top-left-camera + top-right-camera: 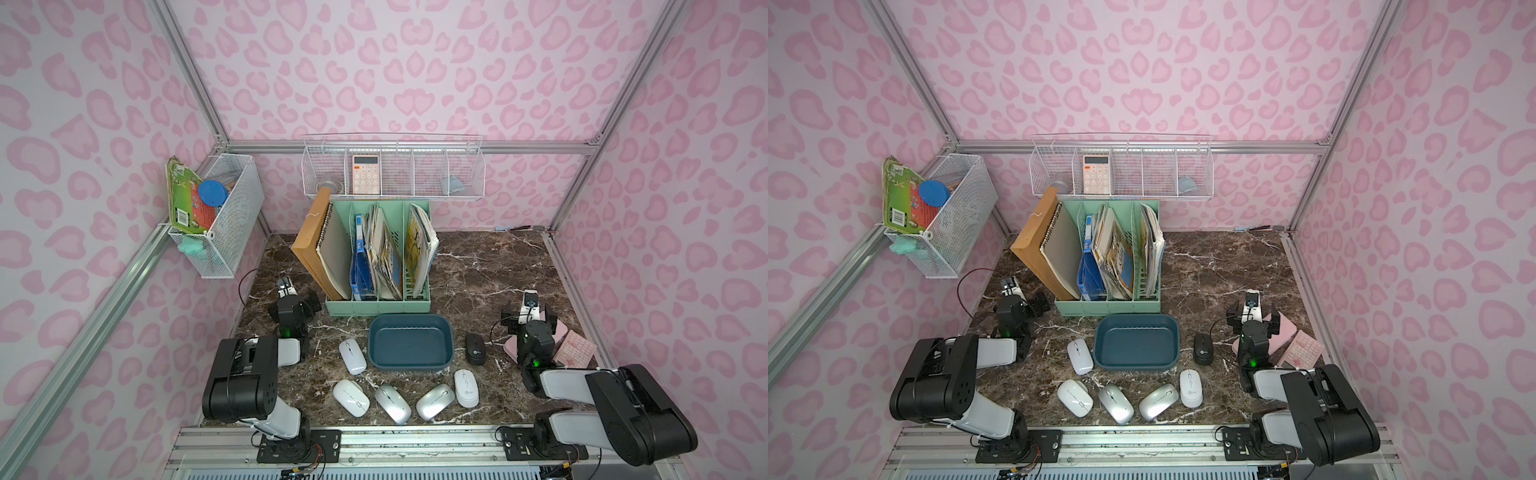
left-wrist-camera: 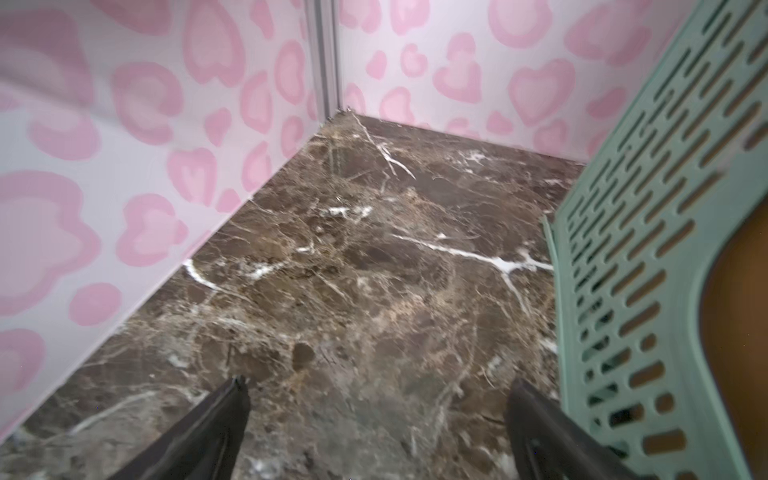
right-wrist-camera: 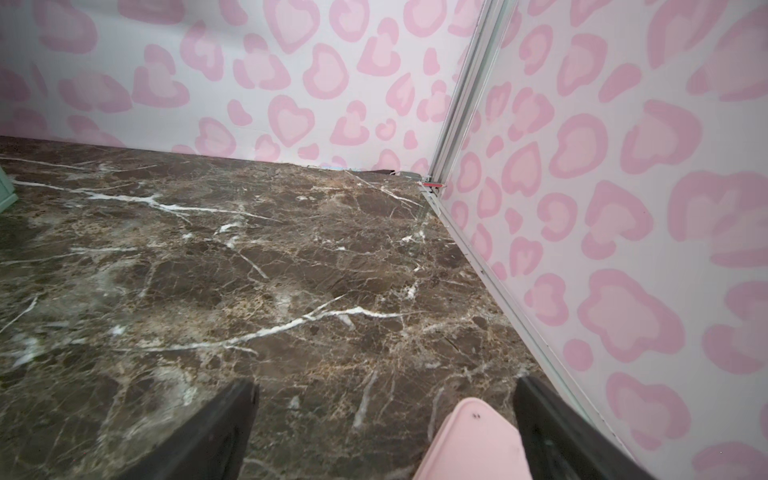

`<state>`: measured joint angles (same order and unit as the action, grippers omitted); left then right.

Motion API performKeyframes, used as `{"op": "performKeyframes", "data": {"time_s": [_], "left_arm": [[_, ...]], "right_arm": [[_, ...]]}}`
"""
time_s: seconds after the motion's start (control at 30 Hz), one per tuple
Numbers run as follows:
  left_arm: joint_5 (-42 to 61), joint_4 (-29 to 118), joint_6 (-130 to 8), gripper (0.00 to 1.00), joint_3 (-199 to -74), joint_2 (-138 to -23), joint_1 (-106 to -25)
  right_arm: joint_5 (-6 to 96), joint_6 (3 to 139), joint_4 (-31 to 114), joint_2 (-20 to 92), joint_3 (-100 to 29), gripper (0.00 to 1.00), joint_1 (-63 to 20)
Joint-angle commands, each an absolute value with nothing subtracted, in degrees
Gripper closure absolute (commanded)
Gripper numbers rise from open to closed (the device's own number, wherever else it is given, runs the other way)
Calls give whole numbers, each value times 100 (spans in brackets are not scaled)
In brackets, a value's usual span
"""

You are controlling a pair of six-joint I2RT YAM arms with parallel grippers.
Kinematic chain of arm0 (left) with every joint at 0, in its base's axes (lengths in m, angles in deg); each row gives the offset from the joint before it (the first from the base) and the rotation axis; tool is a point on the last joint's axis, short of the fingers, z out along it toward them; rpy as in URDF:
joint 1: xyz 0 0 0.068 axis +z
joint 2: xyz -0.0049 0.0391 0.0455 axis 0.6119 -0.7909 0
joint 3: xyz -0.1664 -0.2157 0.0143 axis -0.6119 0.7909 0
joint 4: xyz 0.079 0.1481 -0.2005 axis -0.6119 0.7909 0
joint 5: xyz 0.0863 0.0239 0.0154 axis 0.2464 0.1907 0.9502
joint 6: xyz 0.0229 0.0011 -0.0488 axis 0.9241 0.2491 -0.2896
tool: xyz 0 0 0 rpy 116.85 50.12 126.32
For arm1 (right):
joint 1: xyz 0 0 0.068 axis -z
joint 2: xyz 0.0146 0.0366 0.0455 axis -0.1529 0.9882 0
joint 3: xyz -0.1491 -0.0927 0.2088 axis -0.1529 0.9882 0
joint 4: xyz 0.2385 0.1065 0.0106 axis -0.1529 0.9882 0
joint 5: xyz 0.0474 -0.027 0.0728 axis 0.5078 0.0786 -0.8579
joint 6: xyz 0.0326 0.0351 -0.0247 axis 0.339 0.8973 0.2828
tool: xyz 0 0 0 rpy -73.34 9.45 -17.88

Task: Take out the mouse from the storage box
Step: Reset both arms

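In both top views the dark blue-teal storage box [image 1: 409, 345] [image 1: 1136, 343] stands mid-table with nothing inside it. Several mice lie on the marble around it: a white mouse [image 1: 352, 356] by its left side, a black mouse [image 1: 475, 349] by its right side, and a row of white and silver mice [image 1: 392, 403] in front. My left gripper [image 1: 289, 291] [image 2: 376, 386] hovers open over bare marble, far left of the box. My right gripper [image 1: 530, 305] [image 3: 384, 386] is open at the far right, above the edge of a pink flat case [image 3: 473, 440].
A mint-green file holder [image 1: 378, 305] [image 2: 648, 249] full of books stands just behind the box, close beside my left gripper. A pink keypad [image 1: 575, 347] lies by the right wall. White wire baskets [image 1: 392, 170] hang on the back and left walls.
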<state>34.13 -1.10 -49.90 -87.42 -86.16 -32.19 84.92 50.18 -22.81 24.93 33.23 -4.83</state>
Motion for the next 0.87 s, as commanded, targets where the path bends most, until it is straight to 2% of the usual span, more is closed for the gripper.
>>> {"op": "performKeyframes", "data": {"time_s": [0.0, 0.07, 0.13, 0.27, 0.33, 0.37, 0.47, 0.6, 0.83], "left_arm": [[3205, 86, -5096, 0, -8757, -8606, -3219], [3200, 111, -5115, 0, -8762, -8593, -3218], [3204, 122, -5115, 0, -8765, -8590, -3219], [3194, 154, -5097, 1, -8772, -8576, -3214], [3197, 389, -5075, 1, -8850, -8528, -3225], [3187, 587, -5137, 0, -8901, -8479, -3228], [3187, 566, -5133, 0, -8900, -8496, -3228], [2884, 588, -5217, 1, -8910, -8500, -3069], [3051, 579, -5124, 1, -8907, -8495, -3179]], "right_arm": [[8241, 4817, -3170, 2690, 3243, 0, -316], [7809, 5029, -3097, 2767, 3149, 0, -66], [6915, 5167, -3425, 3025, 3261, 0, 259], [7118, 5182, -4694, 3883, 3343, 0, 290], [6779, 5380, -3412, 3562, 2975, 0, 469], [6581, 5448, -3238, 3601, 2883, 0, 590], [6554, 5464, -3790, 3766, 3018, 0, 626], [6574, 5490, -3584, 3704, 2967, 0, 620], [6574, 5490, -3656, 3722, 2985, 0, 624]]}}
